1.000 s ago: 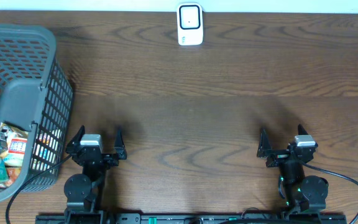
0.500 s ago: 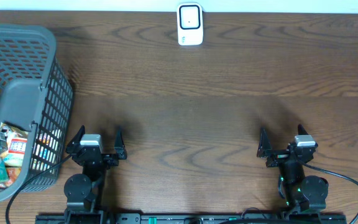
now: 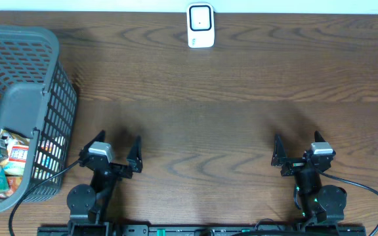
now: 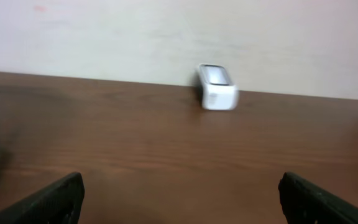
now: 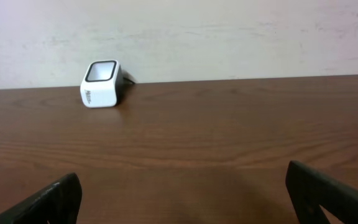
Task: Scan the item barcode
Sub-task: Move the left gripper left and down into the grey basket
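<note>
**Overhead**
- Left gripper point(image 3: 117, 141): jaws spread wide, nothing between them, turned slightly askew.
- Right gripper point(image 3: 297, 141): jaws spread wide, nothing between them.
- Items point(image 3: 5, 164): small printed packets in red, white and green plus one round lid. They are heaped in the near end of the basket point(image 3: 20, 108), just outside the left jaws on their left, with the basket wall between.
- Basket: grey plastic, with a solid floor, open lattice walls and a solid band at the rim, rounded at the corners.
- Scanner point(image 3: 201, 26): small white block with a dark-framed window. It stands far ahead of both pairs of jaws, between their lines, at the table's far edge.
- Table point(image 3: 241, 98): dark brown wood with wavy grain and a matt finish.

**Left wrist**
- Two black fingers point(image 4: 51, 199) sit at the lower corners, well apart, with bare wood between.
- Scanner point(image 4: 217, 95): far ahead and slightly right of mid-gap, blurred.
- A grey smear at the left edge is probably the basket, too blurred to be sure. The items are not seen.
- Wall point(image 4: 135, 31): plain off-white, meeting the table's far edge.

**Right wrist**
- Two black fingers point(image 5: 328, 193) sit at the lower corners, well apart, with bare wood between.
- Scanner point(image 5: 100, 84): far ahead and left of mid-gap, window up, with a thin dark lead behind it.
- The same pale wall lies beyond.
</note>
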Tool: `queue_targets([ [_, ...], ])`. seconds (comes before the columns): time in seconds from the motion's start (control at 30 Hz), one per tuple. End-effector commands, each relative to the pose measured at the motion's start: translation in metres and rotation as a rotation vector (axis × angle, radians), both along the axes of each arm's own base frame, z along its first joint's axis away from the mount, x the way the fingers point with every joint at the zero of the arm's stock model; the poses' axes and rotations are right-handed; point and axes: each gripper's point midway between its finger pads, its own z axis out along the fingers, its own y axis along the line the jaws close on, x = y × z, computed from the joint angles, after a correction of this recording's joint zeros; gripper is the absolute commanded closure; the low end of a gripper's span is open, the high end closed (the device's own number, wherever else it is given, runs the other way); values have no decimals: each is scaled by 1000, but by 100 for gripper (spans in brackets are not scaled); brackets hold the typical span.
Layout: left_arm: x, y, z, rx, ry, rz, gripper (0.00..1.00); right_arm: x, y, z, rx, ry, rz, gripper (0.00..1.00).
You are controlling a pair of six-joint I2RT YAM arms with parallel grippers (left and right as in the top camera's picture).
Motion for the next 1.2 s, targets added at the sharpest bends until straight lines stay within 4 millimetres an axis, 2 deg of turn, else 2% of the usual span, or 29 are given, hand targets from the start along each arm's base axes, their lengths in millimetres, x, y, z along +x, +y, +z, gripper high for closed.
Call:
queue_targets([
  [0.0, -8, -25, 14, -62, -45, -154, 2, 0, -2, -1, 14, 3, -7, 1],
  [0.07, -10, -25, 37, -88, -120, -156, 2, 0, -2, -1, 14, 3, -7, 1],
  [0.2, -22, -21, 101, -75, -363, -146, 2, 0, -2, -1, 14, 3, -7, 1],
  [0.3, -33, -6, 143, -88, -513, -57, 2, 0, -2, -1, 14, 2, -7, 1],
  [0.4, -39, 10, 173, -107, -575, 33, 3, 0, -2, -1, 14, 3, -7, 1],
  [0.47, -43, 13, 202, -41, -620, 67, 2, 0, -2, -1, 14, 3, -7, 1],
  [0.63, -35, 13, 255, 66, -650, 96, 3, 0, -2, -1, 14, 3, -7, 1],
  [0.73, -17, 22, 284, 39, -603, 145, 2, 0, -2, -1, 14, 3, -7, 1],
  [0.83, 13, 30, 297, 40, -441, 184, 2, 0, -2, -1, 14, 2, -7, 1],
  [1.0, 56, 40, 287, 89, -43, 233, 2, 0, -2, -1, 14, 2, -7, 1],
  [1.17, 75, 37, 278, 162, 246, 189, 3, 0, -2, -1, 14, 3, -7, 1],
])
